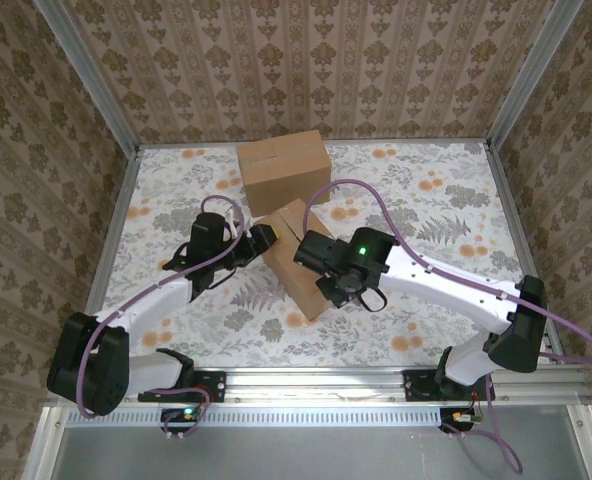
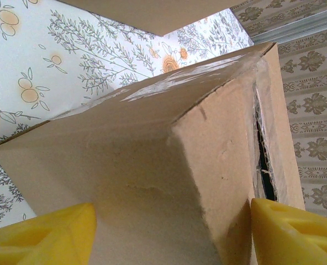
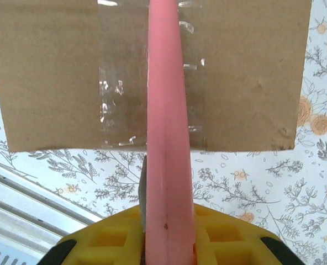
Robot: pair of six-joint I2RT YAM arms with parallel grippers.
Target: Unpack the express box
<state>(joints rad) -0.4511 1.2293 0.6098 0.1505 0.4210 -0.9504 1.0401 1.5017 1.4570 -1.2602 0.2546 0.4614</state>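
Note:
The express box [image 1: 304, 292], plain brown cardboard, lies slantwise in the middle of the floral table. My left gripper [image 1: 266, 238] holds its far-left end. In the left wrist view the yellow fingers [image 2: 47, 237] press both sides of the box [image 2: 152, 165], and a dark slit [image 2: 263, 165] with torn tape runs along its seam. My right gripper [image 1: 311, 252] hovers over the box top, shut on a pink cutter [image 3: 166, 138] with a grey blade edge at its left. The cutter lies along the clear tape [image 3: 119, 83] on the box [image 3: 241, 72].
A second, closed cardboard box [image 1: 284, 170] stands just behind the first, close to its far corner. Patterned walls and aluminium posts [image 1: 86, 80] fence the table on three sides. A metal rail [image 1: 316, 385] runs along the near edge.

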